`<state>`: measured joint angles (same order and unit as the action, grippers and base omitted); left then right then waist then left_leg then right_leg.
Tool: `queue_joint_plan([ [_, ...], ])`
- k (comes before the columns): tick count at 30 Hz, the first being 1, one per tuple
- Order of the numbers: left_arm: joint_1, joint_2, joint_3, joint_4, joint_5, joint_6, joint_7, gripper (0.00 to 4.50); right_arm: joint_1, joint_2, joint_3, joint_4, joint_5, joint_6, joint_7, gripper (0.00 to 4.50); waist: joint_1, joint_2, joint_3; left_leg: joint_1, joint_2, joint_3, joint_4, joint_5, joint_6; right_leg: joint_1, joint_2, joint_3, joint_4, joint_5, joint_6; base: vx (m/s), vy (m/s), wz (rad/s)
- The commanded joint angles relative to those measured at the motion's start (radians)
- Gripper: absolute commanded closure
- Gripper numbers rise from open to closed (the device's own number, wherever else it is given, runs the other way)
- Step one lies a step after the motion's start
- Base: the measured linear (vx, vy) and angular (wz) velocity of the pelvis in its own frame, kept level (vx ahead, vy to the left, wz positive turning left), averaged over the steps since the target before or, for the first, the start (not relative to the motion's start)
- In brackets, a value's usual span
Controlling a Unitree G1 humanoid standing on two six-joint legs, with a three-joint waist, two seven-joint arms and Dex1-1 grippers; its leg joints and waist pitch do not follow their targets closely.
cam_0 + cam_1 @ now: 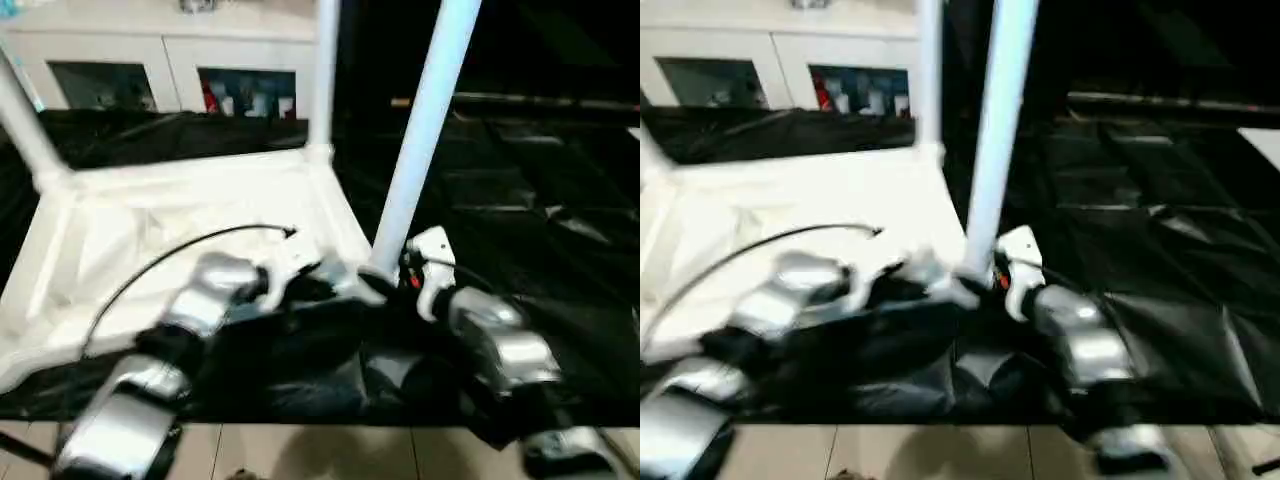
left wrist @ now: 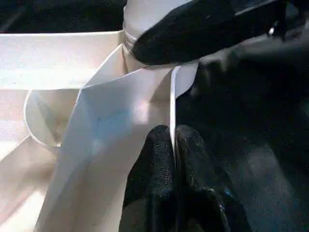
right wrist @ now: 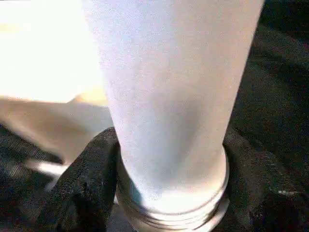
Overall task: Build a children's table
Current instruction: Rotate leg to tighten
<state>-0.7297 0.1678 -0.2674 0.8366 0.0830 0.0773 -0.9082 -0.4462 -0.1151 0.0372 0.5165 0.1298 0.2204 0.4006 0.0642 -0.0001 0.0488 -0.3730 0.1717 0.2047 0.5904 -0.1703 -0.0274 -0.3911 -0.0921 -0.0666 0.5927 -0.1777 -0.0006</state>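
Observation:
The white tabletop point(image 1: 150, 230) lies upside down on a black cloth. One white leg point(image 1: 25, 125) rises from its far left corner and another point(image 1: 323, 70) from its far right corner. A third leg point(image 1: 420, 130) stands tilted in the near right corner socket. My right gripper point(image 1: 385, 280) is shut around that leg's base, with a black finger point(image 3: 87, 169) pressed on each side just above the threaded end. My left gripper point(image 2: 173, 133) is shut on the tabletop's thin rim point(image 2: 171, 96), close beside that same corner.
A white cabinet with glass doors point(image 1: 160, 70) stands behind the work. The black cloth point(image 1: 520, 200) stretches off to the right. A thin black cable point(image 1: 170, 250) arcs over my left forearm. Tiled floor point(image 1: 320, 450) shows below the front edge.

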Motion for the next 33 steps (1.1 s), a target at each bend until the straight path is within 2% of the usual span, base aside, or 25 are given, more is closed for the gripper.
queue_joint_plan([
  [1, -0.020, -0.076, -0.020, 0.040, 0.007, -0.014, 0.063, 4.50, 0.004, 0.057, 0.048, 0.059, -0.038, 0.022, -0.053, 1.78, -0.010, -0.006, -0.043, 0.038, 0.057, -0.044, -0.084, -0.459, -0.048, 0.004, -0.070, 0.040, -0.110, -0.556, -0.127, 0.000, 0.000, 0.00],
  [2, -0.027, -0.083, -0.029, 0.054, 0.019, -0.027, 0.065, 4.50, -0.006, 0.069, 0.064, 0.071, -0.052, -0.005, -0.047, 1.78, -0.012, 0.007, -0.040, 0.052, 0.054, -0.049, -0.080, -0.513, -0.054, -0.003, -0.074, 0.036, -0.123, -0.618, -0.110, 0.000, 0.000, 0.00],
  [3, -0.027, -0.081, -0.031, 0.055, 0.022, -0.031, 0.062, 4.50, -0.008, 0.070, 0.067, 0.072, -0.051, -0.019, -0.038, 1.78, -0.019, 0.008, -0.040, 0.055, 0.053, -0.054, -0.082, -0.548, -0.056, 0.002, -0.072, 0.028, -0.129, -0.643, -0.092, 0.000, 0.000, 0.00],
  [4, -0.028, -0.079, -0.031, 0.056, 0.024, -0.033, 0.060, 4.50, -0.010, 0.071, 0.067, 0.073, -0.050, -0.028, -0.033, 1.78, -0.021, 0.005, -0.041, 0.053, 0.054, -0.056, -0.086, -0.554, -0.056, 0.008, -0.071, 0.025, -0.130, -0.638, -0.086, 0.000, 0.000, 0.00],
  [5, -0.026, -0.073, -0.030, 0.054, 0.023, -0.036, 0.052, 4.50, -0.011, 0.068, 0.060, 0.068, -0.039, -0.037, -0.013, 1.78, -0.022, 0.005, -0.047, 0.045, 0.057, -0.058, -0.092, -0.536, -0.052, 0.016, -0.072, 0.028, -0.125, -0.596, -0.088, 0.000, 0.000, 0.00],
  [6, -0.024, -0.063, -0.027, 0.054, 0.023, -0.041, 0.045, 4.50, -0.012, 0.062, 0.050, 0.060, -0.024, -0.048, 0.011, 1.78, -0.019, 0.005, -0.050, 0.041, 0.060, -0.055, -0.095, -0.506, -0.047, 0.016, -0.072, 0.035, -0.118, -0.535, -0.107, 0.000, 0.000, 0.00],
  [7, -0.025, -0.056, -0.025, 0.059, 0.025, -0.047, 0.042, 4.50, -0.013, 0.058, 0.041, 0.054, -0.015, -0.054, 0.023, 1.44, -0.019, 0.005, -0.049, 0.038, 0.060, -0.054, -0.096, -0.498, -0.045, 0.016, -0.072, 0.037, -0.115, -0.511, -0.117, 0.000, 0.000, 0.00],
  [9, -0.026, -0.049, -0.023, 0.064, 0.025, -0.054, 0.037, 4.50, -0.013, 0.052, 0.035, 0.048, -0.006, -0.053, 0.039, 1.10, -0.016, 0.004, -0.054, 0.030, 0.062, -0.049, -0.097, -0.448, -0.032, 0.021, -0.071, 0.044, -0.102, -0.412, -0.154, 0.000, 0.000, 0.00],
  [10, -0.022, -0.035, -0.018, 0.064, 0.022, -0.065, 0.023, 4.50, -0.012, 0.027, 0.040, 0.037, -0.008, -0.061, 0.072, 1.10, -0.015, 0.003, -0.054, 0.029, 0.061, -0.047, -0.096, -0.437, -0.027, 0.021, -0.071, 0.045, -0.100, -0.394, -0.163, 0.000, 0.000, 0.00],
  [11, -0.014, -0.012, -0.012, 0.059, 0.014, -0.083, -0.005, 4.50, -0.012, -0.013, 0.050, 0.023, -0.007, -0.060, 0.130, 0.88, -0.011, 0.000, -0.052, 0.028, 0.058, -0.043, -0.091, -0.420, -0.011, 0.024, -0.073, 0.046, -0.100, -0.396, -0.174, 0.000, 0.000, 0.00],
  [12, -0.014, -0.012, -0.012, 0.059, 0.014, -0.083, -0.005, 4.50, -0.012, -0.013, 0.050, 0.023, -0.007, -0.060, 0.130, 0.88, -0.011, -0.001, -0.053, 0.025, 0.058, -0.042, -0.090, -0.409, -0.006, 0.027, -0.074, 0.047, -0.098, -0.392, -0.175, 0.000, 0.000, 0.00],
  [14, 0.000, 0.020, -0.006, 0.050, 0.009, -0.128, -0.051, 4.50, -0.003, -0.083, 0.087, -0.001, -0.014, -0.064, 0.250, 0.68, -0.008, -0.002, -0.053, 0.021, 0.059, -0.041, -0.089, -0.377, 0.007, 0.031, -0.076, 0.047, -0.099, -0.394, -0.176, 0.000, 0.000, 0.00],
  [16, 0.010, 0.035, -0.002, 0.037, 0.000, -0.140, -0.081, 4.50, 0.007, -0.123, 0.109, -0.023, -0.018, -0.072, 0.314, 0.68, -0.004, -0.007, -0.055, 0.020, 0.060, -0.039, -0.087, -0.340, 0.019, 0.036, -0.075, 0.046, -0.095, -0.365, -0.179, 0.000, 0.000, 0.00],
  [17, 0.028, 0.064, 0.000, 0.010, -0.016, -0.157, -0.144, 4.50, 0.024, -0.183, 0.131, -0.064, -0.014, -0.077, 0.421, 0.68, 0.000, -0.007, -0.056, 0.021, 0.062, -0.036, -0.085, -0.315, 0.033, 0.036, -0.075, 0.048, -0.091, -0.333, -0.191, 0.000, 0.000, 0.00],
  [18, 0.032, 0.070, -0.001, 0.005, -0.020, -0.161, -0.158, 4.50, 0.027, -0.194, 0.135, -0.072, -0.013, -0.077, 0.440, 0.68, 0.002, -0.010, -0.057, 0.019, 0.063, -0.035, -0.084, -0.301, 0.040, 0.039, -0.076, 0.047, -0.089, -0.322, -0.196, 0.000, 0.000, 0.00],
  [20, 0.058, 0.105, 0.000, -0.041, -0.050, -0.160, -0.250, 4.50, 0.038, -0.249, 0.136, -0.119, 0.016, -0.051, 0.541, 0.68, 0.008, -0.009, -0.062, 0.015, 0.063, -0.031, -0.080, -0.244, 0.062, 0.045, -0.072, 0.045, -0.076, -0.247, -0.216, 0.052, -0.021, 0.02],
  [21, 0.066, 0.112, 0.003, -0.058, -0.064, -0.152, -0.276, 4.50, 0.038, -0.259, 0.135, -0.126, 0.024, -0.045, 0.558, 0.68, 0.007, -0.007, -0.064, 0.010, 0.066, -0.030, -0.078, -0.205, 0.078, 0.046, -0.070, 0.044, -0.068, -0.188, -0.236, 0.052, -0.023, 0.00],
  [24, 0.086, 0.133, -0.001, -0.103, -0.088, -0.130, -0.340, 4.50, 0.028, -0.280, 0.133, -0.125, 0.030, -0.036, 0.586, 0.68, 0.009, -0.007, -0.070, 0.009, 0.065, -0.026, -0.070, -0.138, 0.103, 0.046, -0.067, 0.041, -0.054, -0.084, -0.274, 0.000, 0.000, 0.00],
  [27, 0.100, 0.146, -0.006, -0.129, -0.096, -0.128, -0.375, 4.50, 0.019, -0.289, 0.136, -0.114, 0.031, -0.041, 0.596, 0.68, 0.015, -0.007, -0.074, 0.006, 0.064, -0.022, -0.063, -0.103, 0.116, 0.041, -0.064, 0.042, -0.045, -0.036, -0.289, 0.000, 0.000, 0.00],
  [28, 0.104, 0.147, -0.006, -0.137, -0.100, -0.121, -0.383, 4.50, 0.019, -0.290, 0.137, -0.117, 0.037, -0.036, 0.607, 0.68, 0.018, -0.006, -0.073, 0.006, 0.064, -0.022, -0.062, -0.104, 0.117, 0.040, -0.065, 0.042, -0.045, -0.035, -0.290, 0.000, 0.000, 0.00],
  [29, 0.108, 0.149, -0.006, -0.145, -0.103, -0.117, -0.390, 4.50, 0.020, -0.291, 0.137, -0.119, 0.038, -0.035, 0.618, 0.68, 0.020, -0.006, -0.067, 0.006, 0.064, -0.021, -0.063, -0.136, 0.112, 0.036, -0.065, 0.042, -0.051, -0.080, -0.285, 0.000, 0.000, 0.00],
  [30, 0.113, 0.153, -0.007, -0.154, -0.106, -0.113, -0.397, 4.50, 0.021, -0.292, 0.137, -0.123, 0.041, -0.032, 0.629, 0.68, 0.023, -0.005, -0.064, 0.008, 0.066, -0.022, -0.066, -0.177, 0.096, 0.036, -0.067, 0.041, -0.057, -0.154, -0.270, 0.000, 0.000, 0.00],
  [33, 0.118, 0.156, -0.007, -0.159, -0.107, -0.107, -0.401, 4.50, 0.022, -0.289, 0.139, -0.126, 0.046, -0.023, 0.643, 0.68, 0.024, -0.004, -0.060, 0.011, 0.068, -0.025, -0.072, -0.220, 0.062, 0.032, -0.067, 0.043, -0.066, -0.254, -0.240, 0.000, 0.000, 0.00],
])
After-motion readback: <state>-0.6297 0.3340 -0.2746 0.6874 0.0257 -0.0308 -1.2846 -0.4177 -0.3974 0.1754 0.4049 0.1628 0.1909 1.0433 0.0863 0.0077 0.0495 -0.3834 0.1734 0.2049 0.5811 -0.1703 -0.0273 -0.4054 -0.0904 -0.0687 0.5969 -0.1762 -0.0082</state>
